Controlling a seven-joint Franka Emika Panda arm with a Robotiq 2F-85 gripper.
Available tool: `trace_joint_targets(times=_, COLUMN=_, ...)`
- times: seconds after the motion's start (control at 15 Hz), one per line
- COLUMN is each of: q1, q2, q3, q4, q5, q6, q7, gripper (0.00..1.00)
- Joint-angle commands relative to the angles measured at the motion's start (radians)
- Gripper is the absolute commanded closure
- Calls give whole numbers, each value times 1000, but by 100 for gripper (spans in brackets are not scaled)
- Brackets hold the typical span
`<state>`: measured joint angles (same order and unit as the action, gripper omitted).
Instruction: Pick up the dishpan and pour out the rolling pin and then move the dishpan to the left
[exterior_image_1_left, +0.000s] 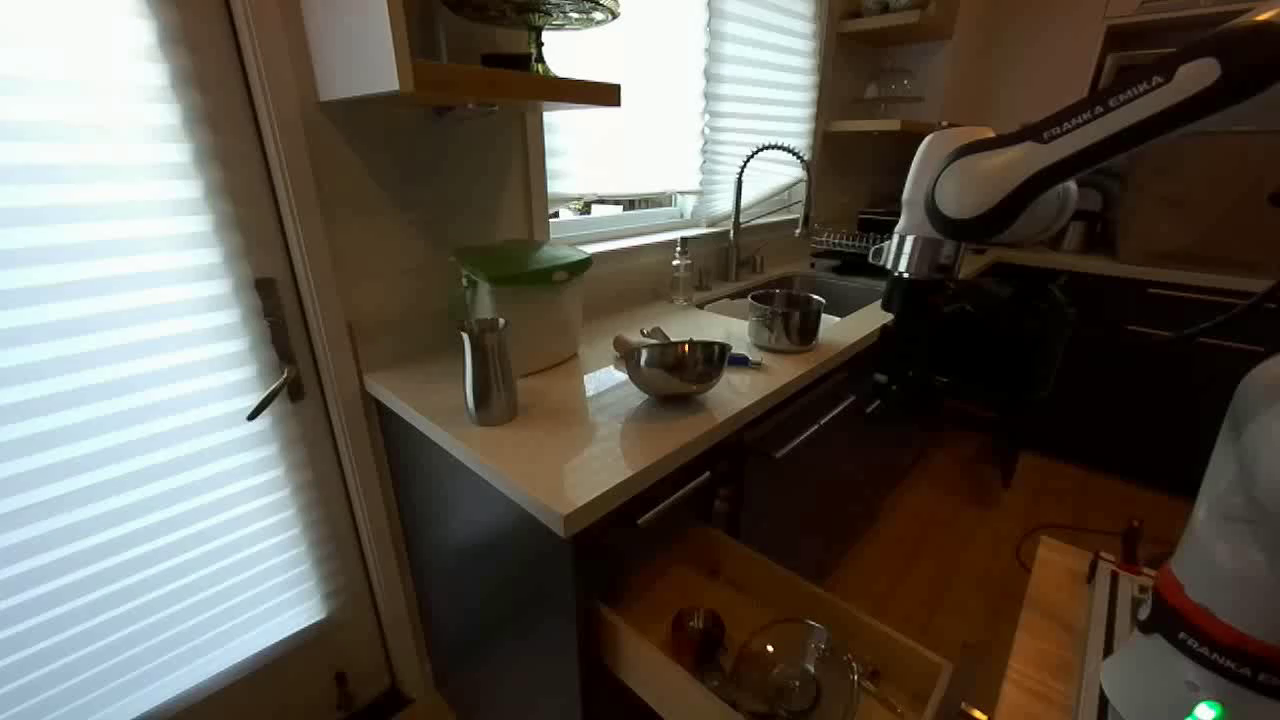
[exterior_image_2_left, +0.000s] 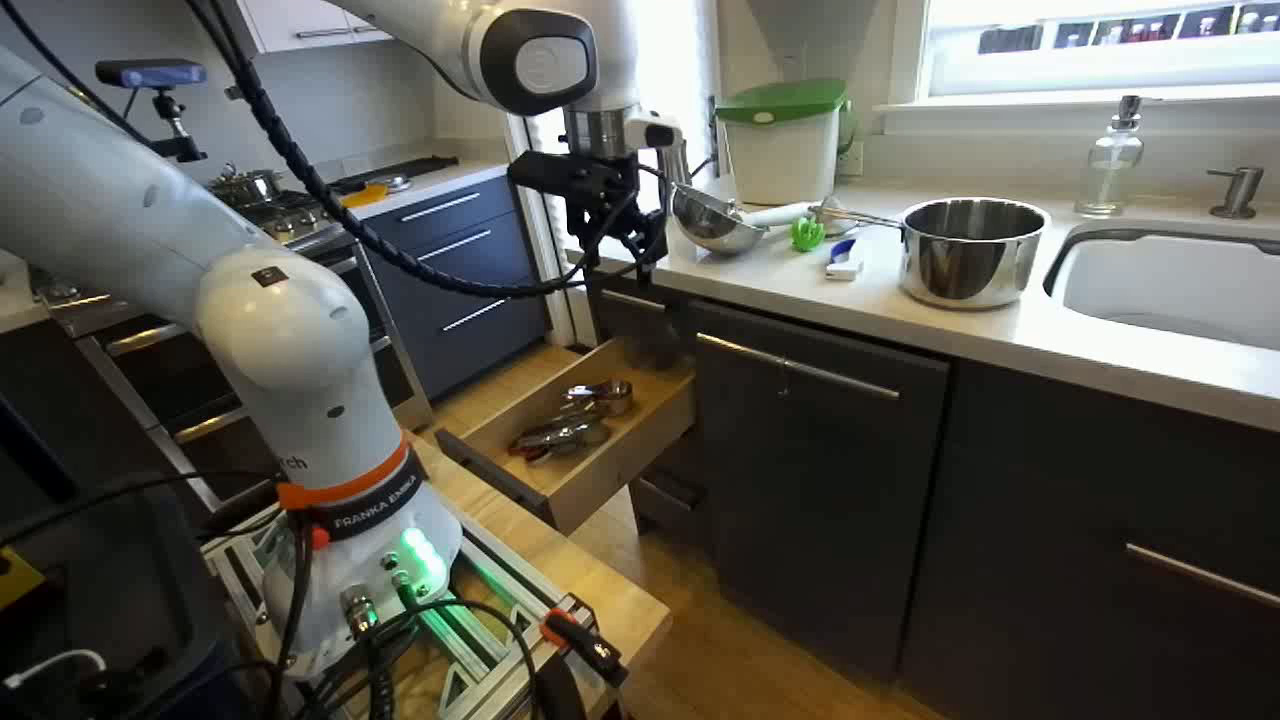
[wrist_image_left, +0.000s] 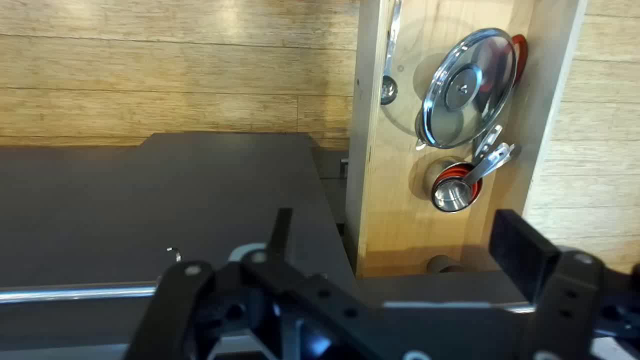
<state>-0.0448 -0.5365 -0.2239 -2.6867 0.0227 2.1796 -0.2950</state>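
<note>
The dishpan sits tilted on the desk, round mouth facing up and right, toward the sink, and the pincer hangs gaping wide!

Kitchen: sink, spring-coil faucet, pale countertop, dark cabinets, stove, open drawer holding glass lid.

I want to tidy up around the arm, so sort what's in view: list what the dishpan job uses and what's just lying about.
For the job:
dishpan, the shiny round bowl
rolling pin, probably the pale rod by the dishpan
gripper, open

Just lying about:
slim metal canister
metal pot
green-lidded bin
soap bottle
glass lid
</note>
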Motion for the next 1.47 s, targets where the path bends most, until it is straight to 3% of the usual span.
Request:
trace_joint_targets(times=0.0, q1=-12, q2=1, q3=12, q4=1, q5=7, q6=-2, q7=-5, gripper=0)
trace_joint_targets(times=0.73, q1=-12, q2=1, q3=12, q4=1, q5=7, q6=-2, q7=-5, gripper=0)
trace_joint_targets(times=1.0, q1=29, q2=28, q3=-22, q4=63, q5=199, q6=45, q7=26, gripper=0)
trace_joint_targets(times=1.4, q1=12, q2=99, q3=8, q4=178, q5=405, q6=157, q7=175, gripper=0)
